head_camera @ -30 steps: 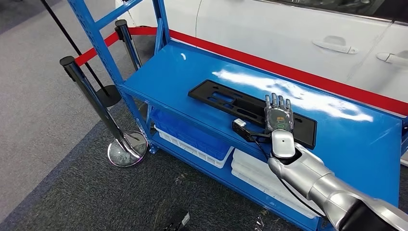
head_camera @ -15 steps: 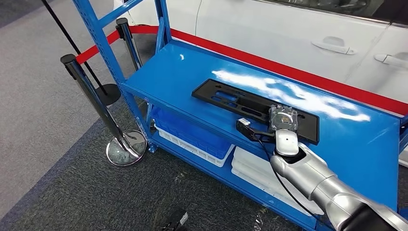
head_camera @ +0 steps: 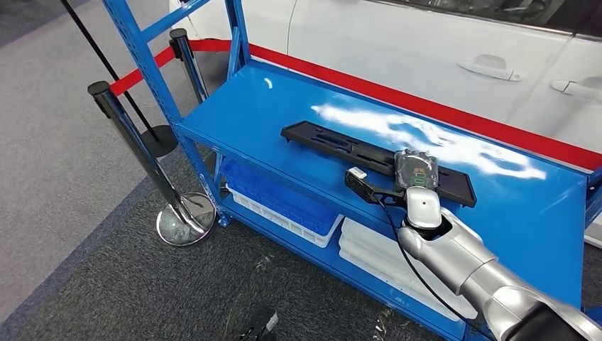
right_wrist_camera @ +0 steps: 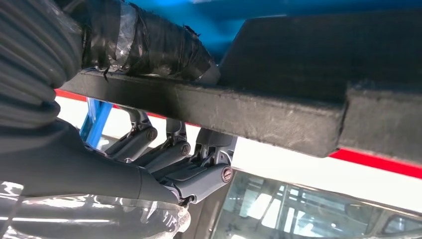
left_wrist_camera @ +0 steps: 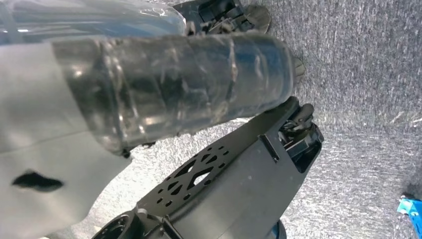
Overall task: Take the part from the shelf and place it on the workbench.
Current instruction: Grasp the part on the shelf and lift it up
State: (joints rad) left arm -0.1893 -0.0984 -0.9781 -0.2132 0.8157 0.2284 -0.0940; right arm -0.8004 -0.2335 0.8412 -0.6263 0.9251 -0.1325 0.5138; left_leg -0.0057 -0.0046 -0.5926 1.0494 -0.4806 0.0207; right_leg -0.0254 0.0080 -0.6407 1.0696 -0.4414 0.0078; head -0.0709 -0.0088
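Part grabbed, not yet off the shelf

Head view: right hand (head_camera: 416, 172) is gripping the black part (head_camera: 334, 145) lying on the blue shelf (head_camera: 241, 114); moving it to the workbench is left. Right wrist view: fingers (right_wrist_camera: 194, 164) are curling around its edge. Left hand's state: empty.

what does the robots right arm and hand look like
The right arm is glossy silver in rounded segments, with a thin black cable along it. The right hand has a grey back with green markings; its fingers are grey metal links with visible screws.
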